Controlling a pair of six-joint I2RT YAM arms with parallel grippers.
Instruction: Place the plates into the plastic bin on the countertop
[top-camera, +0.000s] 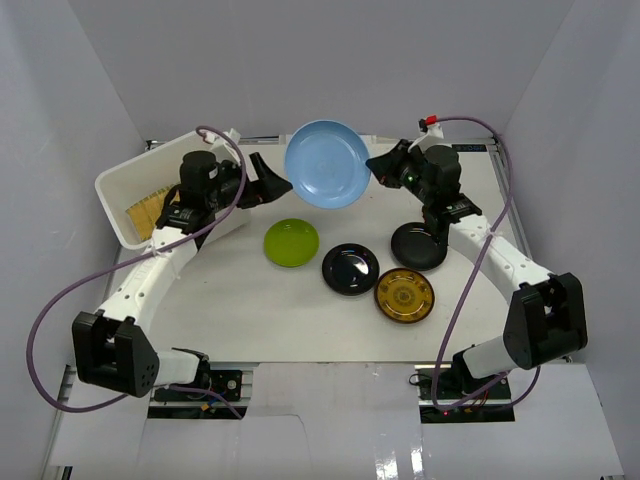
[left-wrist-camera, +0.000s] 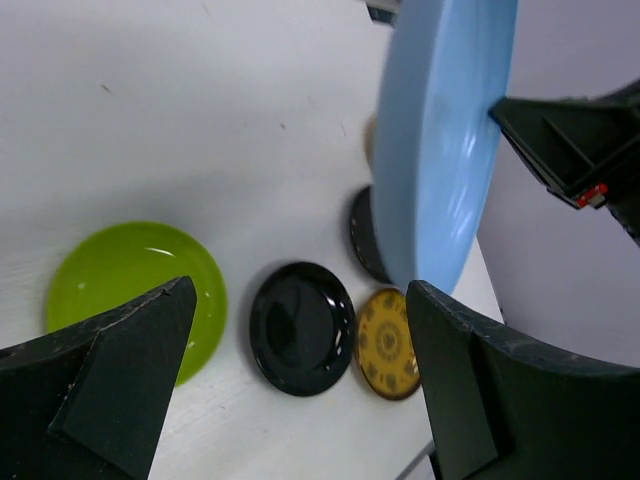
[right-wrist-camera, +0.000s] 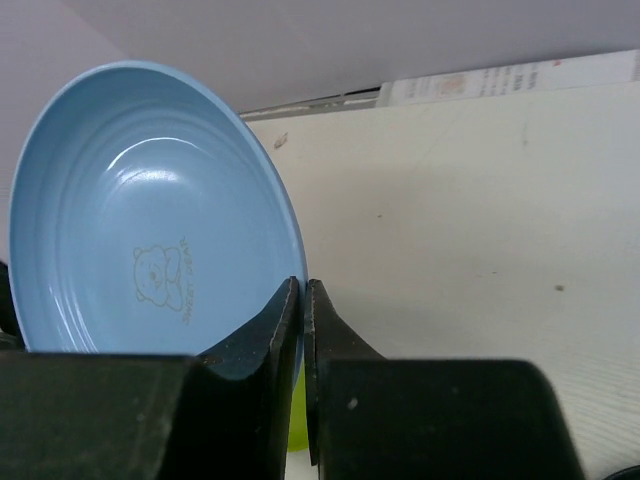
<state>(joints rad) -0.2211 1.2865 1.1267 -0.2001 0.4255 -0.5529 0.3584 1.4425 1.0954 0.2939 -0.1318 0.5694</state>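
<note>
Nearest the lens, at the near edge of the table (top-camera: 250, 310): left arm base (top-camera: 112, 350), then right arm base (top-camera: 545, 320), well apart.

Far left: bin (top-camera: 115, 205), white, set at an angle to the table edge. Inside, against its left wall, a straw-coloured slatted thing, only partly in view. Right end of the bin hidden under the left arm's wrist.

Just right of the bin: left pincer (top-camera: 272, 175), spread wide, pointing right at the left rim of the blue plate (top-camera: 327, 163). Grips nothing. Contact with that rim: cannot tell.

Blue plate: off the table, up on edge, hollow face toward the top camera, hanging between the two pincers over the far middle of the table. Outside the bin, to its right. Small bear drawing in the hollow, plain from the right wrist.

Right pincer (top-camera: 378, 168): pressed together on the blue plate's right rim, one finger on each face, pinching it.

Lower down, flat on the table and outside the bin, left to right: green plate (top-camera: 291, 242); black plate (top-camera: 350, 268) just beside it; gold plate (top-camera: 404, 295) just beside that; second black plate (top-camera: 418, 245) just beyond the gold one, partly under the right arm.
</note>
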